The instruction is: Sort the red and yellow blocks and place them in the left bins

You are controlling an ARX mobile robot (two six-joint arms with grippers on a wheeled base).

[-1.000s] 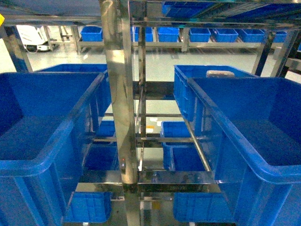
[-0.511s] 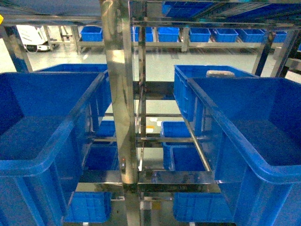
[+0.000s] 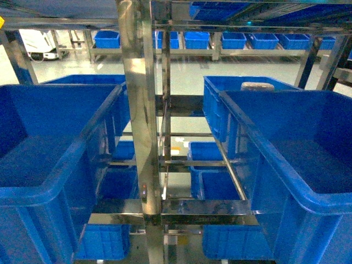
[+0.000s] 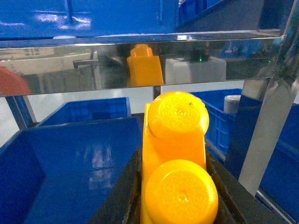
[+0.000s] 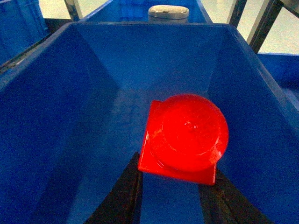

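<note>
Orange-yellow block (image 4: 175, 158), glossy red block (image 5: 184, 137), bright-blue bins (image 3: 38, 190).

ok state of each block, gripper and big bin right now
yellow block: held in left gripper, studs facing camera
red block: held in right gripper, above a bin's inside
left bin: no blocks visible inside
right bin: no blocks visible inside

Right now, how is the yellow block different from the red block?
The yellow block is orange-yellow and shows two round studs; the red block is glossy red and shows just one. The yellow block looks longer, the red block squarer. The yellow block sits in the left gripper facing a shiny metal rail; the red block sits in the right gripper over a blue bin. Both are plastic bricks held between dark fingers.
</note>
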